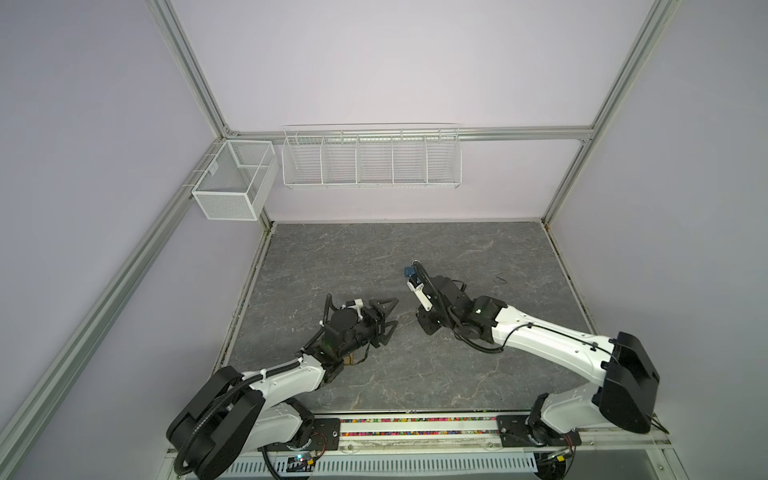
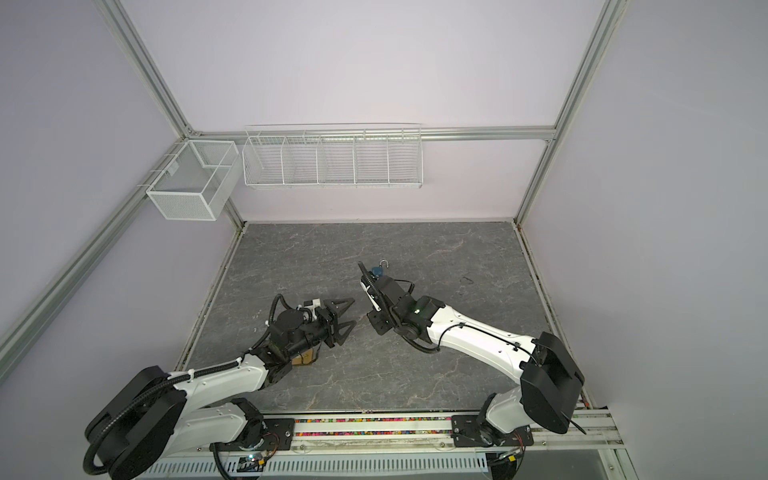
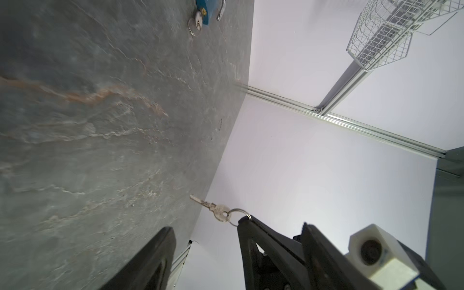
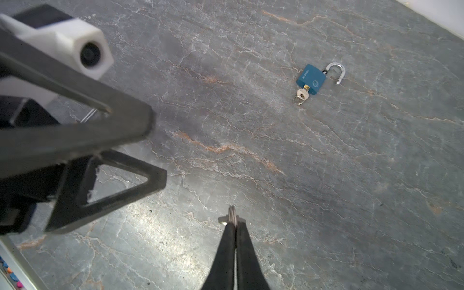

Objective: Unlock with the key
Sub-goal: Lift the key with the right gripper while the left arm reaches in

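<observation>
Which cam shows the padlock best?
Right wrist: the whole padlock lies in clear sight, shackle open, a key in its base. The left wrist view cuts it off at the frame edge. In both top views it is tiny, partly hidden by the right arm.

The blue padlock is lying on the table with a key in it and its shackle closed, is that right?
Not quite. The shackle is swung open, not closed; the right wrist view shows it. The blue padlock does lie on the table with a key in it.
</observation>
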`<state>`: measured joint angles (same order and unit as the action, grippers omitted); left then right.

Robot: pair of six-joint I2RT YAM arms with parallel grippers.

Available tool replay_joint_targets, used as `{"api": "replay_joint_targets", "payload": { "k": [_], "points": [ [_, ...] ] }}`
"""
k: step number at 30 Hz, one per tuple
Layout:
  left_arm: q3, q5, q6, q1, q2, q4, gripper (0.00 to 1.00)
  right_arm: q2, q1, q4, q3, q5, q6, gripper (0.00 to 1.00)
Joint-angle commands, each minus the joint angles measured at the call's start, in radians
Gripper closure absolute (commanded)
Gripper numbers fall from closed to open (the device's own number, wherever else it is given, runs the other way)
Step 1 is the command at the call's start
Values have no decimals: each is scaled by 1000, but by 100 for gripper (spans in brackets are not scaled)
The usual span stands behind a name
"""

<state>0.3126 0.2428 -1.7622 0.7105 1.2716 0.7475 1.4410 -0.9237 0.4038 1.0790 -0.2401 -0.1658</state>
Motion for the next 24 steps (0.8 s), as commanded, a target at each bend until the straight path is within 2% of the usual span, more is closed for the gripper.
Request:
{"api": "replay_joint_targets", "payload": {
  "k": [1,4,9,14,24],
  "points": [
    [34,-26,-108,27,68,186,25,-35,-1,23,9,-35,-18,93],
    [69,-6,-138,46,131,219,28,-49,-1,22,9,-53,-20,93],
    [93,-9,-235,67,239,370,35,-44,-1,20,33,-68,-16,93],
    [99,-19,-244,89,305,447,34,-40,-1,38,48,-84,-5,93],
    [92,-73,-267,117,433,644,33,-128,-1,11,-11,-87,8,93]
  ]
}}
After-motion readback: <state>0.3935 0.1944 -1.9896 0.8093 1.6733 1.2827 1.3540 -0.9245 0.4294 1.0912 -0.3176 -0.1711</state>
